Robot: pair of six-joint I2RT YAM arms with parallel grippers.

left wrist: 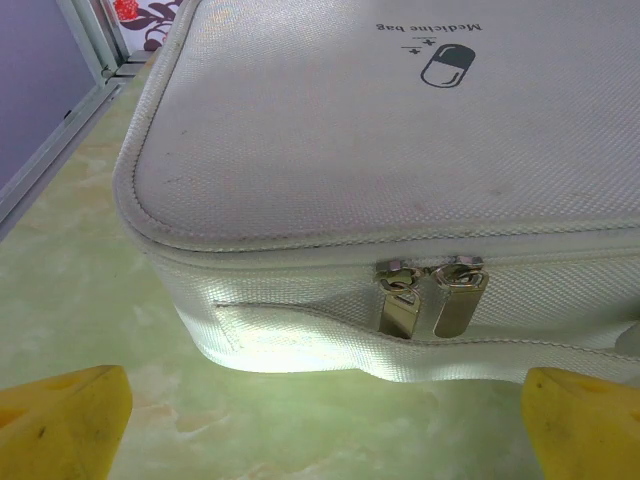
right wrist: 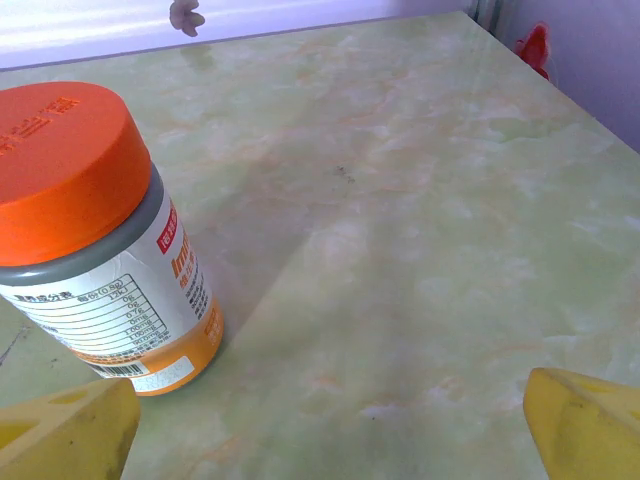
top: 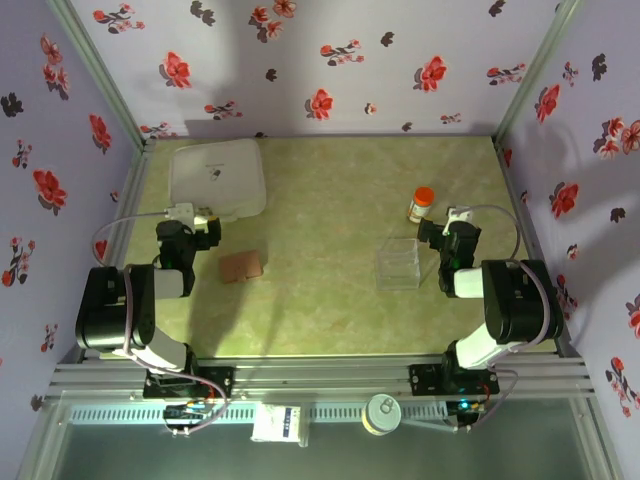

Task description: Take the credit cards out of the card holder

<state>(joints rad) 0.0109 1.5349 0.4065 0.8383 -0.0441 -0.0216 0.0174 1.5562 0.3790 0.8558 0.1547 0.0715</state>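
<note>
While both arms' jaws stand wide and empty, green counter (top: pixel 330 320), white zipped bag (top: pixel 218 178) at the left jaws, clear box (top: pixel 400 264) on the right, closed brown wallet (top: pixel 240 265) left of centre, orange-capped bottle (top: pixel 421 205) by right jaws.
</note>
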